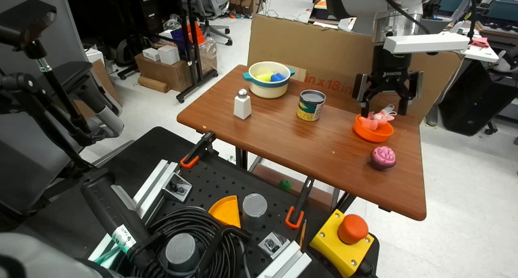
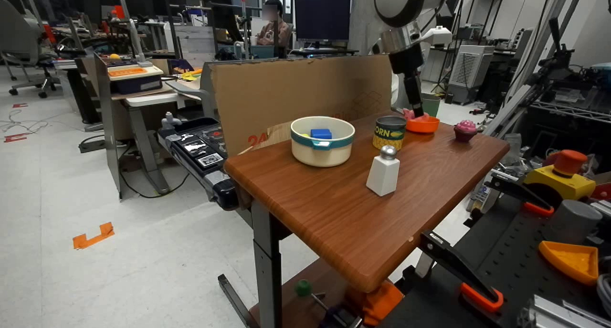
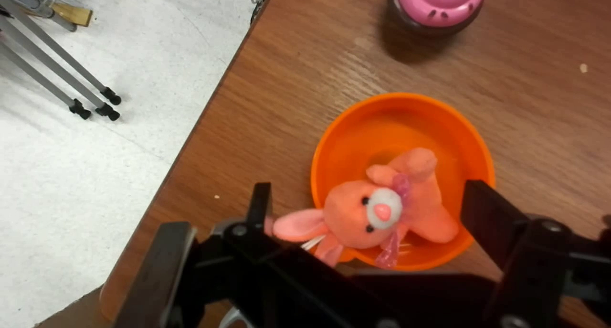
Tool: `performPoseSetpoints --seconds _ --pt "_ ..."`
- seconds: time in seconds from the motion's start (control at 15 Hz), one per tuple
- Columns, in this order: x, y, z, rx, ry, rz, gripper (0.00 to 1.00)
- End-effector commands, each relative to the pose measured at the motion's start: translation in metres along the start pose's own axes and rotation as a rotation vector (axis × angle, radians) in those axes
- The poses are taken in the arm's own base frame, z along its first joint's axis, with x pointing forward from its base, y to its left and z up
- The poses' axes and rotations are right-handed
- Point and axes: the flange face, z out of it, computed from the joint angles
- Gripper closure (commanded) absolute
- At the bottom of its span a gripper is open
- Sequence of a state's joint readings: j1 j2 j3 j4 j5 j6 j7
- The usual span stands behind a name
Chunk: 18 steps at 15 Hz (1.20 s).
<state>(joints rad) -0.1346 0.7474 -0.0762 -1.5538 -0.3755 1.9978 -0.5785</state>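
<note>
Apparently nothing is gripped: in an exterior view, the gripper (image 1: pixel 383 109) stands wide at the right of the frame, its fingers (image 1: pixel 402 107) parted about a plush rabbit (image 1: pixel 367 123) lying in an orange bowl (image 1: pixel 373 137). In an exterior view, bowl and rabbit sit right of centre, just right of the corn can (image 2: pixel 389 133). In the wrist view, below centre, the rabbit lies unheld between the spread fingers; whether placing is done or grasping is left, I cannot tell.

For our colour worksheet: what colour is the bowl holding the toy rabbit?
The bowl is bright orange, seen best in the wrist view.
</note>
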Motion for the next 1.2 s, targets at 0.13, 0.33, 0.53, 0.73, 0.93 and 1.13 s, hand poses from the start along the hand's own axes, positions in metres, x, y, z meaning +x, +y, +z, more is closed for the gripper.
performPoseSetpoints --seconds 0.13,0.33,0.53,0.73,0.93,1.13 --pt "-0.011 0.005 -0.003 -0.014 -0.007 0.011 0.0" --pt "-0.007 0.005 -0.001 -0.009 -0.02 -0.001 0.0" --pt "-0.005 0.004 0.0 -0.008 -0.027 -0.007 0.0" --pt "-0.004 0.005 0.002 -0.002 -0.03 -0.01 0.0" --pt "-0.003 0.004 0.004 0.003 -0.039 -0.016 0.0" --pt "-0.002 0.004 0.007 0.008 -0.042 -0.019 0.02"
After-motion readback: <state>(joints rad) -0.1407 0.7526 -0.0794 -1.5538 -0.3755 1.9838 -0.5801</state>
